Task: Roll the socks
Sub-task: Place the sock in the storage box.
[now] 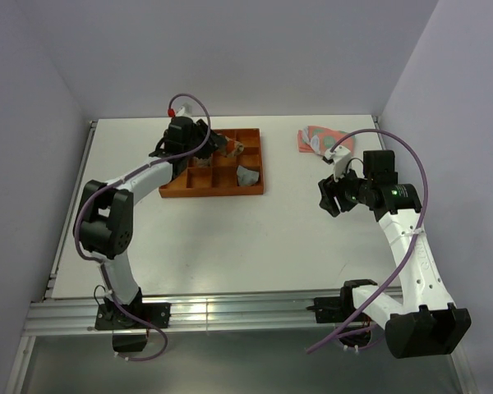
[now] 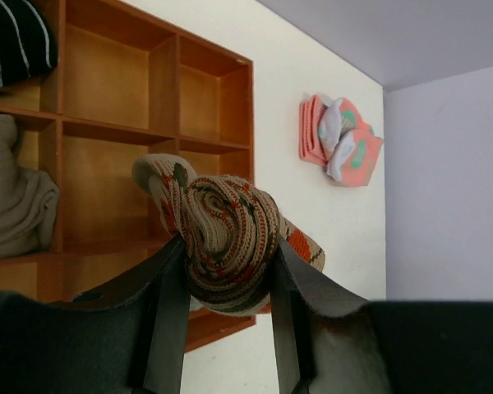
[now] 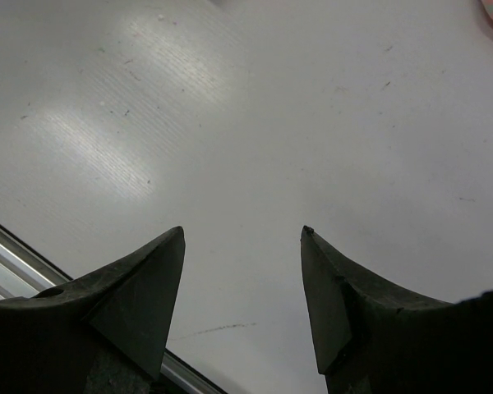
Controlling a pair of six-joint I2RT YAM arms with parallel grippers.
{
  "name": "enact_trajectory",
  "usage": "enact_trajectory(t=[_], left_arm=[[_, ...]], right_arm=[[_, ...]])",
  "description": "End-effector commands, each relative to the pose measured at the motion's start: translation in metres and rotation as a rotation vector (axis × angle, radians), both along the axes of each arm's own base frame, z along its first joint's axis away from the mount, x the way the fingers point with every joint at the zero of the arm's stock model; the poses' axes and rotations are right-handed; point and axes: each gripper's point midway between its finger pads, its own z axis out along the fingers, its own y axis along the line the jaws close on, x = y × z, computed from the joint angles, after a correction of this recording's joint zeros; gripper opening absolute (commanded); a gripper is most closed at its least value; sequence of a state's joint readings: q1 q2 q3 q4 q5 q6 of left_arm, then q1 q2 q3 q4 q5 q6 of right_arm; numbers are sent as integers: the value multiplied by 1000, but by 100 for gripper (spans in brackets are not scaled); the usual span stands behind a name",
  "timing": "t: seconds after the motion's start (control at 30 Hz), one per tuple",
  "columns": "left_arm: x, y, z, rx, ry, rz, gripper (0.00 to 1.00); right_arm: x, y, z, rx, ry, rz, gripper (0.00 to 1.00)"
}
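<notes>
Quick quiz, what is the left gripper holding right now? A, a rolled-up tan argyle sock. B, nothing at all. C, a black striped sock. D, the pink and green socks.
A: in the left wrist view, the left gripper is closed on the rolled tan argyle sock, with the orange compartment tray behind it.

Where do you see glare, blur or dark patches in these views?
Top external: even light, with a bright reflection on the metal rail at the near edge. Left wrist: the rolled argyle sock is sharp, while the left gripper around it is dark and soft. Right wrist: a broad glare patch on the table; the right gripper is almost black.
</notes>
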State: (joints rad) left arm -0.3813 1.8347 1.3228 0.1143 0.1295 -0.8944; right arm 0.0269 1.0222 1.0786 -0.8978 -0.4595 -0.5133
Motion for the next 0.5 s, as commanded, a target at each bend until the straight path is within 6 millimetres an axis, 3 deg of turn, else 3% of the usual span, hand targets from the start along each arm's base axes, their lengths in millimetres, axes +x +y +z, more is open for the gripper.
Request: enact_trajectory(t=[0.0,0.23,0.47], left_arm=[[16,-9,26,-65,-125,-59,0],[25,-15,-10,-130,-35,-93,0],[34,-8,-49,-126,94,-57,0]], right_arm=[[8,-2,8,3,-43,-12,66],[8,-2,-3,-2,-18,-5,66],[4,-1,-7,-4,-7,3,66]])
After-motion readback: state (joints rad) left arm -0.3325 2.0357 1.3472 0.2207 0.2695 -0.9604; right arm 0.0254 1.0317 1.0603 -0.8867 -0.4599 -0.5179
